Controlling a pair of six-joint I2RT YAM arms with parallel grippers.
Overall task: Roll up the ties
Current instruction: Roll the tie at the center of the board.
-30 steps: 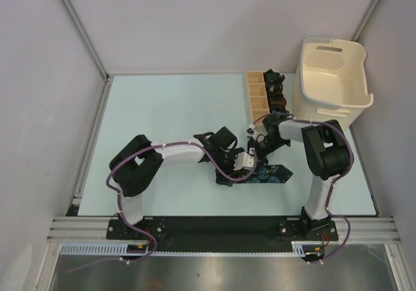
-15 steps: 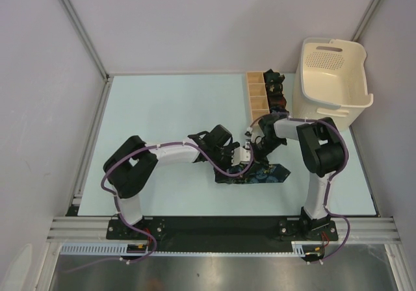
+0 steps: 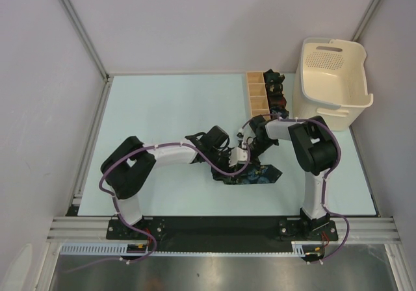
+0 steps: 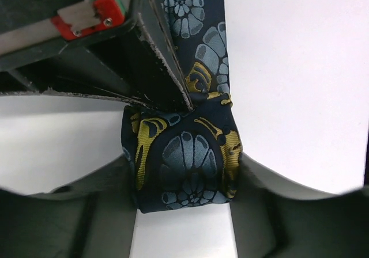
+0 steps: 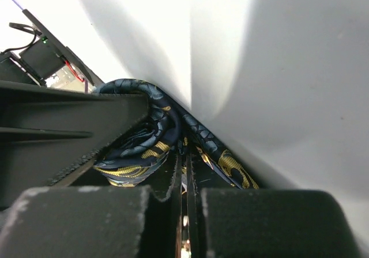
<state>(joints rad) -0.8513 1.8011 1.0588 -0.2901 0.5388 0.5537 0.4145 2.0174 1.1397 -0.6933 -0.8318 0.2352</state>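
Navy floral-print necktie [image 4: 184, 160]: woven cloth, smooth weave, slight sheen on yellow/blue motifs. Right gripper [image 4: 185, 103]: black fingers [image 4: 164, 62] hard matt plastic, edges scuffed pale, rough. Pale table top [image 3: 162, 109]: smooth, matt. Tan divided box [image 3: 249, 96]: bare-looking wood, matt. Cream basket [image 3: 302, 83]: smooth plastic w/ faint gloss, perforated wall.

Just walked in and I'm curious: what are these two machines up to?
Two robot arms are rolling a navy necktie with a blue and yellow flower pattern. The left gripper squeezes the rolled-up part from both sides, while the right gripper, shut, pokes into the coil. The rest of the tie lies unrolled. Other dark coils sit in a tan wooden divided box.
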